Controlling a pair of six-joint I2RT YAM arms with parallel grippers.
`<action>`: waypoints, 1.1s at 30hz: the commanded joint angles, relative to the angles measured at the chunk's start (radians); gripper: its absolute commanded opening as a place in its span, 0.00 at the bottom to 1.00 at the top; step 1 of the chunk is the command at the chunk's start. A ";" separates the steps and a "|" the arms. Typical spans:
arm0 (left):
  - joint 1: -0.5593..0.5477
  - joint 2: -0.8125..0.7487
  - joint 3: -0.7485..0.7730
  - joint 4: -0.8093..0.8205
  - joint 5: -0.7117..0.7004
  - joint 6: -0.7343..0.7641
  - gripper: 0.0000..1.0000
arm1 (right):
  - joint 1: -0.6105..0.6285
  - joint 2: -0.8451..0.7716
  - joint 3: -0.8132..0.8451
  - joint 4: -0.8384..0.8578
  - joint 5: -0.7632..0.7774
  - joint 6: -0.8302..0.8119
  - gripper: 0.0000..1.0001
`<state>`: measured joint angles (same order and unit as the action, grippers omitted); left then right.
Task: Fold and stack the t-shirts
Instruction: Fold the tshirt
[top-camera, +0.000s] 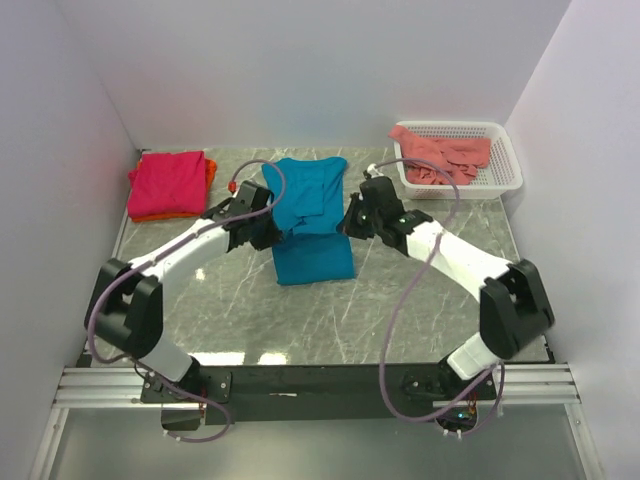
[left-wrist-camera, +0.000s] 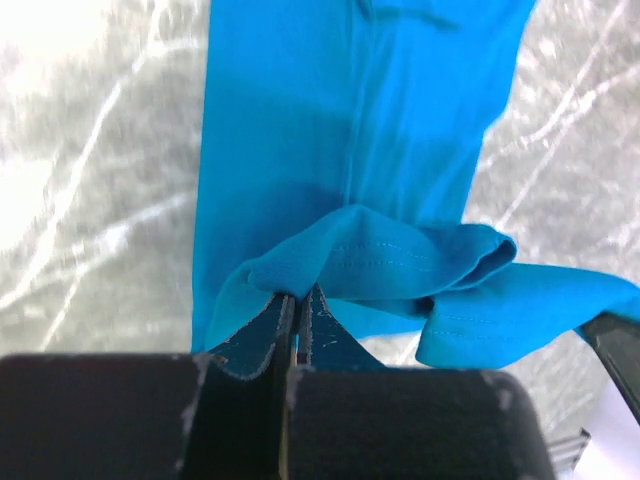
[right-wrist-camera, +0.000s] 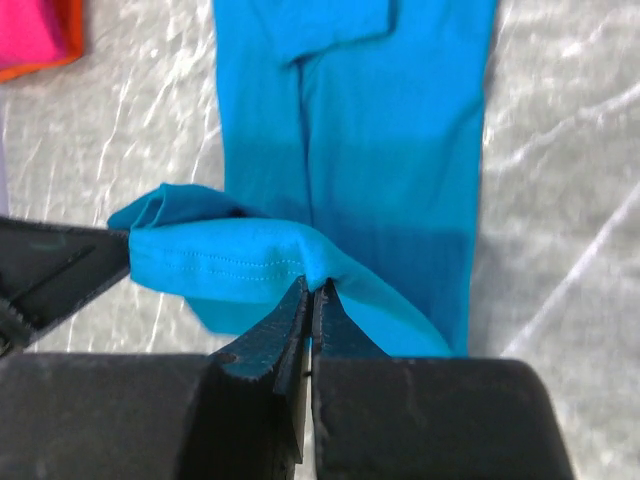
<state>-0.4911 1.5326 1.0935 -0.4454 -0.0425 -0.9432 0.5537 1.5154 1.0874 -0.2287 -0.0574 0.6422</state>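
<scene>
The teal-blue t-shirt (top-camera: 314, 258) lies flat at the middle of the tabletop (top-camera: 420, 310), and we observe a stitched edge bunched above it, the left pincer (left-wrist-camera: 298, 298) and right pincer (right-wrist-camera: 311, 288) each pressed together on that cloth, with the magenta-pink t-shirt (top-camera: 165, 182) stacked at far left.

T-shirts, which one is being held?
The teal-blue t-shirt, pinched by left end effector and right end effector; magenta t-shirt lies folded, salmon t-shirt lies in the basket.
</scene>
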 joint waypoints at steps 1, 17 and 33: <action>0.026 0.050 0.081 0.016 -0.008 0.058 0.01 | -0.029 0.097 0.098 0.029 -0.027 -0.035 0.00; 0.098 0.308 0.239 0.059 0.027 0.149 0.01 | -0.090 0.374 0.318 -0.012 -0.088 -0.010 0.00; 0.111 0.446 0.361 0.040 0.021 0.202 0.43 | -0.132 0.496 0.407 -0.025 -0.109 0.007 0.30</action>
<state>-0.3897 1.9625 1.3964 -0.4114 -0.0208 -0.7624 0.4374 1.9968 1.4471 -0.2649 -0.1356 0.6571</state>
